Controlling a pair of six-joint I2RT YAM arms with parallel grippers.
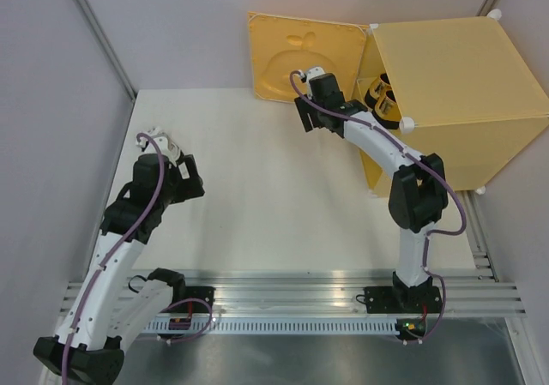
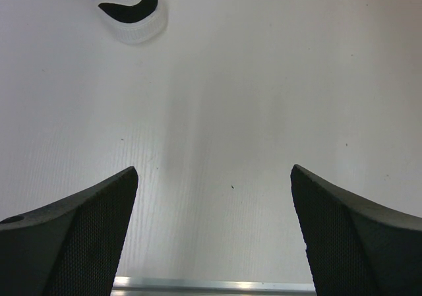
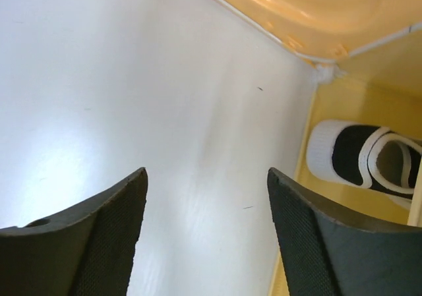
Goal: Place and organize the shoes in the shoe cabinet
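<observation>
While both pincers hang clear of the shoes, one small black-and-white shoe with a ribbed white toe cap [image 3: 346, 152] sits sole down on the floor of the large yellow-orange plastic cube cabinet [image 1: 463, 85], just inside the opening. Its toe points out toward the table. The long axis runs straight in from the opening, and the heel is cut off by the edge of the right wrist view. From the top view, dark footwear with pale trim [image 1: 382, 95] shows in that opening; I can't tell the count.

A second shoe, black with a white rim [image 2: 128, 6], lies on the white table [image 1: 249, 196], ahead and to the left of the left pincer [image 2: 213, 171] and apart from it. Only one rounded end is in frame, so I can't tell toe from heel. The long axis runs diagonally, up and to the left in that view.

Left pincer: fingers spread wide, nothing between them, bare table below.
Right pincer [image 3: 206, 172]: fingers apart, nothing between them, over the table just outside the cabinet mouth.

The square yellow-orange hinged door [image 1: 283, 46] stands swung open to the left, embossed face toward the arms. White corner connectors [image 1: 407, 124] sit on the cabinet.

Grey panel walls [image 1: 51, 102] enclose the table. Aluminium rails [image 1: 292, 286] run along the near edge.
</observation>
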